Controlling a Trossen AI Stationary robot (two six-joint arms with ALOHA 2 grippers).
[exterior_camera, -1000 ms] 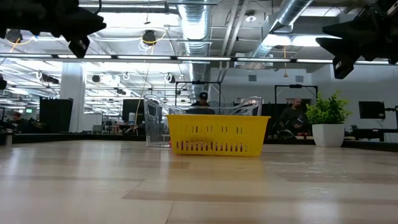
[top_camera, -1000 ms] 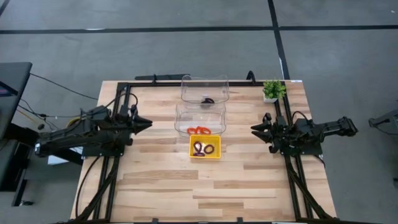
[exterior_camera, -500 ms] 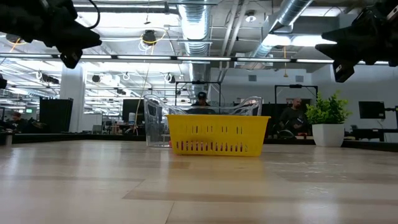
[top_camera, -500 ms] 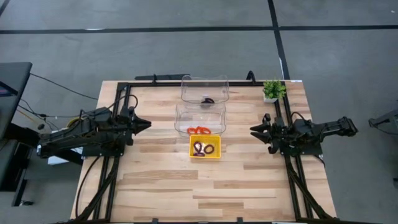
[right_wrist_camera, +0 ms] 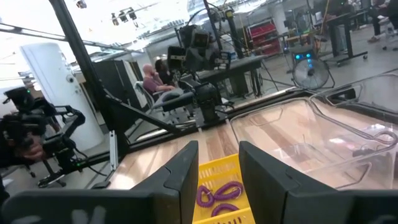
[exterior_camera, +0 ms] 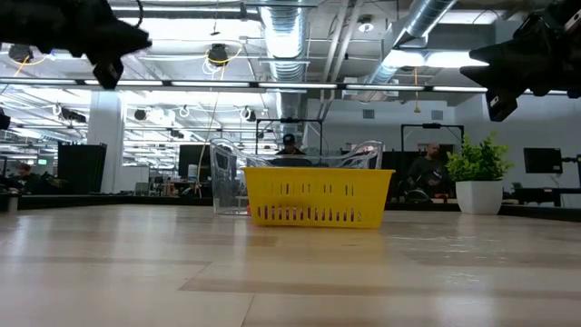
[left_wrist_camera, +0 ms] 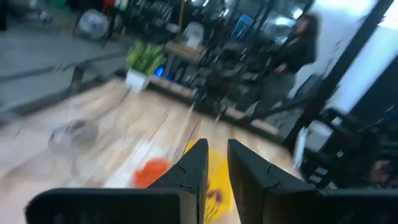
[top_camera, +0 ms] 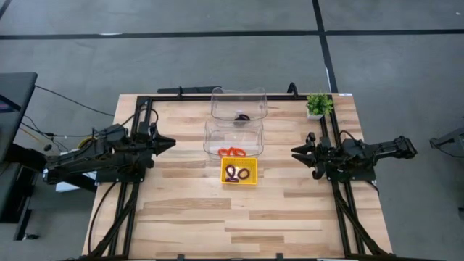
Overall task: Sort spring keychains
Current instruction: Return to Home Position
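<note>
The yellow tray (top_camera: 239, 179) stands mid-table with purple spring keychains (top_camera: 232, 172) and a dark one (top_camera: 245, 174) lying in it. Orange-red keychains (top_camera: 231, 151) lie in the near clear bin (top_camera: 233, 129). A black one (top_camera: 242, 117) lies in the far clear bin (top_camera: 238, 98). My left gripper (top_camera: 171, 142) hovers slightly open above the table, left of the bins; its wrist view (left_wrist_camera: 216, 152) looks over the tray (left_wrist_camera: 219, 174). My right gripper (top_camera: 295, 152) hovers open to the tray's right, and the purple keychains (right_wrist_camera: 217, 193) show between its fingers (right_wrist_camera: 217, 155).
A small potted plant (top_camera: 317, 105) stands at the far right corner. Black frame rails and cables run along the table's left and right sides (top_camera: 138, 181). Bare wood lies in front of the tray (top_camera: 239, 217). People sit at desks in the room beyond (exterior_camera: 290, 145).
My left gripper has drawn back a little toward the table's left edge, dipping and then rising again. The keychains, tray and bins have stayed where they were.
</note>
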